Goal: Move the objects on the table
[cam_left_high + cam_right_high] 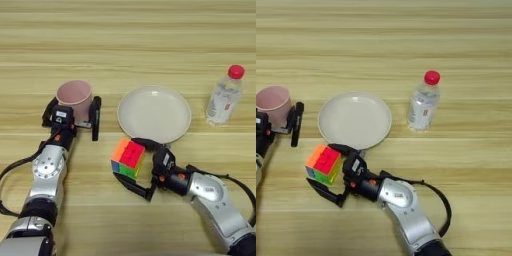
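Your puzzle cube [128,158] sits on the table [150,40] just in front of the cream plate [154,114], between the wide-spread fingers of your right gripper [134,167], neither clearly touching it. Your pink cup [74,99] stands upright left of the plate, with your left gripper [71,116] open around it. The water bottle [226,95] stands upright, right of the plate.

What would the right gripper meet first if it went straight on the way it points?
The cube. The right gripper points left with its open fingers on either side of the cube, so its palm would likely meet it first.
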Available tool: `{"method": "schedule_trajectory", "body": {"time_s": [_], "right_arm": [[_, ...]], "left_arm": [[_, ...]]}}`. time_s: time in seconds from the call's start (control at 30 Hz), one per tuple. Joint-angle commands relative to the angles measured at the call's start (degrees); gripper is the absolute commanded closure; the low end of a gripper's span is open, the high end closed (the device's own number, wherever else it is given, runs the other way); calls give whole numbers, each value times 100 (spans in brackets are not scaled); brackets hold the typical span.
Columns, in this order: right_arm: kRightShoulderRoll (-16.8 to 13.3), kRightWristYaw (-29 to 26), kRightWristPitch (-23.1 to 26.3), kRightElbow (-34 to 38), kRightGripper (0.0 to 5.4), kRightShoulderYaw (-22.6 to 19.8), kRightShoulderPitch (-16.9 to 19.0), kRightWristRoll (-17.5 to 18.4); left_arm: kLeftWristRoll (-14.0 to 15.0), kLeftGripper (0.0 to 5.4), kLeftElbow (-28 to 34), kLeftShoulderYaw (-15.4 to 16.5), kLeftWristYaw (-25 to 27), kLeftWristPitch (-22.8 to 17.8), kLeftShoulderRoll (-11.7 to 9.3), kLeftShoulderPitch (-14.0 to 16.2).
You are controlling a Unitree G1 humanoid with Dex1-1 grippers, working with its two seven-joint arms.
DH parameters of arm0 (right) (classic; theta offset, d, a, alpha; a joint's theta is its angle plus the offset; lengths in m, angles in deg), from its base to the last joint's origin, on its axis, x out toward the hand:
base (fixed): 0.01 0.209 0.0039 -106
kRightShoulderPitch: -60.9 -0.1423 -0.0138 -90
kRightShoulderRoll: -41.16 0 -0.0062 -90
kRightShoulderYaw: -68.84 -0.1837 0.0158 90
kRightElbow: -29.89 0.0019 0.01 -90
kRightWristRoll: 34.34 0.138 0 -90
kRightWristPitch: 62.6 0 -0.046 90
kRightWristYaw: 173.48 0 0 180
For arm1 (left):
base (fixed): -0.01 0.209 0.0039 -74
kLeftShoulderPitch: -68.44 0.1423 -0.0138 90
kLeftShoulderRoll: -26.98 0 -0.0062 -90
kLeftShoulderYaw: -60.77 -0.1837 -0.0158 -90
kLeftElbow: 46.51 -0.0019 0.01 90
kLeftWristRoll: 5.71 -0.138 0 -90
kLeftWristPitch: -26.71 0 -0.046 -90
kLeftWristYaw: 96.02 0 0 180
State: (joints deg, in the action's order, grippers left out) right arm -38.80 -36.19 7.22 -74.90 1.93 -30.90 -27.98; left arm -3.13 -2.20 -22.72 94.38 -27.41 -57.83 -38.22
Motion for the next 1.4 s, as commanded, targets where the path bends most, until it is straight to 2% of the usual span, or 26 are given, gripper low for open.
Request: {"method": "schedule_trajectory", "body": {"time_s": [0.03, 0.3, 0.6, 0.83, 1.1, 1.17, 1.3, 1.4], "right_arm": [[94, 81, -35, -199, 111, -14, -116, -75], [165, 166, -54, -359, 204, -61, -192, -98], [227, 354, 76, 327, 206, -243, -66, 147], [276, 488, 387, 908, 206, -507, -113, 559], [557, 1194, 705, 873, 206, -1214, -662, 872], [598, 1334, 724, 802, 206, -1294, -773, 808], [659, 2096, 497, 351, 206, -1431, -1109, 131], [724, 2519, 419, 0, 206, -1453, -1342, -232]], "left_arm": [[-11, 0, -10, 2, -8, -70, -13, 31], [-7, 0, 4, 11, -30, -60, -3, 51], [-10, 0, -10, 1, -18, -76, 2, 26], [-3, 0, -29, 5, -26, -73, 21, 12], [-11, 0, -29, 3, -26, -78, 31, 5], [-7, 0, -30, 7, -23, -77, 31, 5], [1, 0, -27, 11, -10, -76, 26, 13], [3, 0, -28, 12, 0, -75, 25, 14]]}}
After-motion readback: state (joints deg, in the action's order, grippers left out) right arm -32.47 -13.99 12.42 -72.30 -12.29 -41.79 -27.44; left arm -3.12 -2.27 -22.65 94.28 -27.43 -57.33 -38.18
